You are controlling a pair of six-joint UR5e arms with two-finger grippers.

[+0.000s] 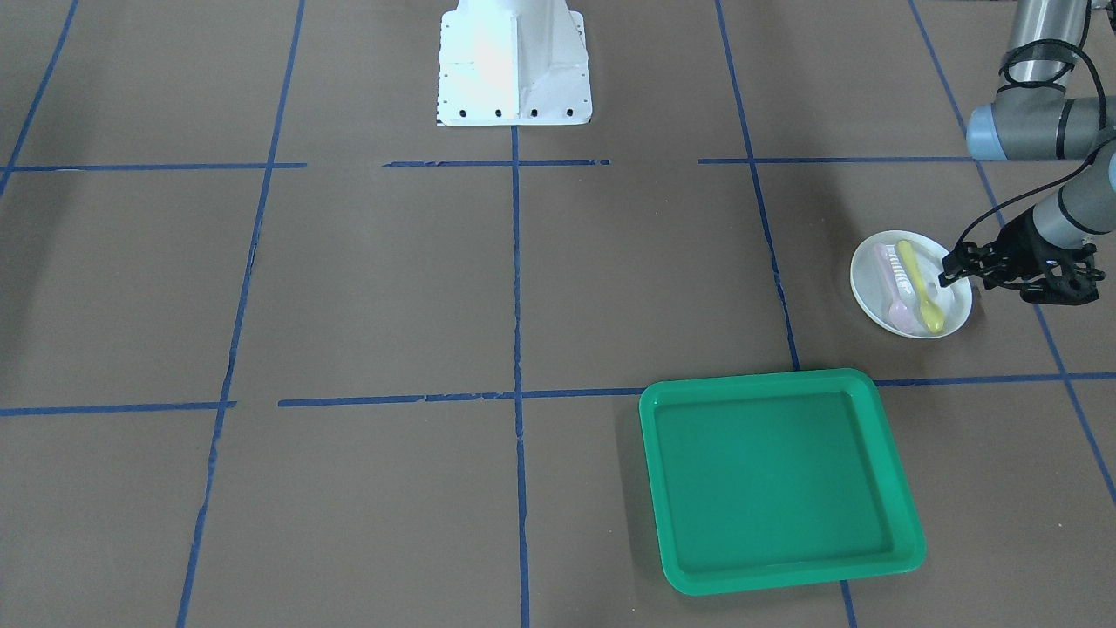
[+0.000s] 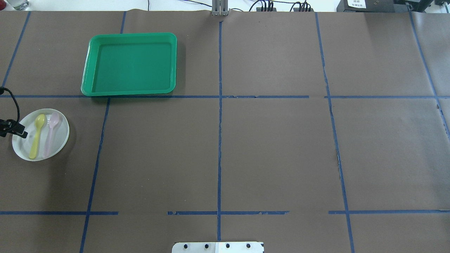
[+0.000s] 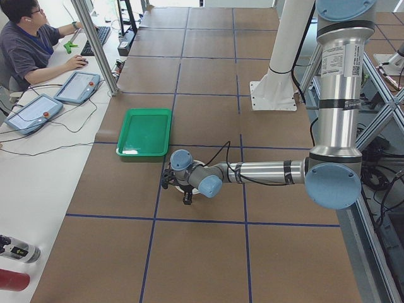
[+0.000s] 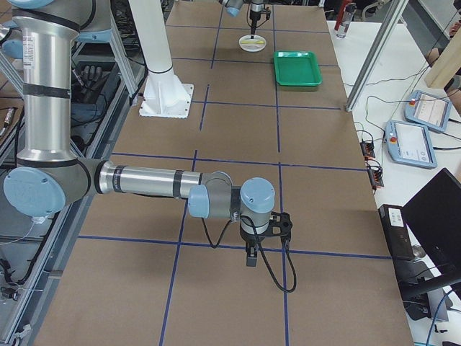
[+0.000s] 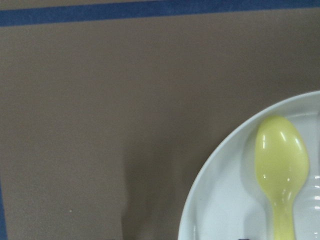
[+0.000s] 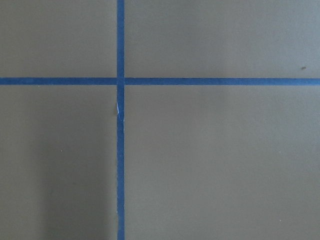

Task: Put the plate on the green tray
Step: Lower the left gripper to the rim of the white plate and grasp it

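Note:
The white plate (image 1: 868,281) lies on the brown table at my left side, with a yellow spoon (image 1: 921,288) and a pink spoon (image 1: 895,283) in it. It also shows in the overhead view (image 2: 60,135) and the left wrist view (image 5: 225,200). My left gripper (image 1: 949,274) comes in low from the side and looks open around the plate's outer rim; in the overhead view the left gripper (image 2: 21,133) sits on the plate's left edge. The green tray (image 1: 776,380) is empty, apart from the plate, further from the robot. My right gripper (image 4: 250,259) hangs over bare table far away; I cannot tell its state.
The robot's white base (image 1: 514,61) stands at the table's robot-side edge. Blue tape lines (image 2: 219,105) cross the brown table cover. An operator (image 3: 28,44) sits at a side desk with teach pendants (image 3: 76,87) beyond the tray.

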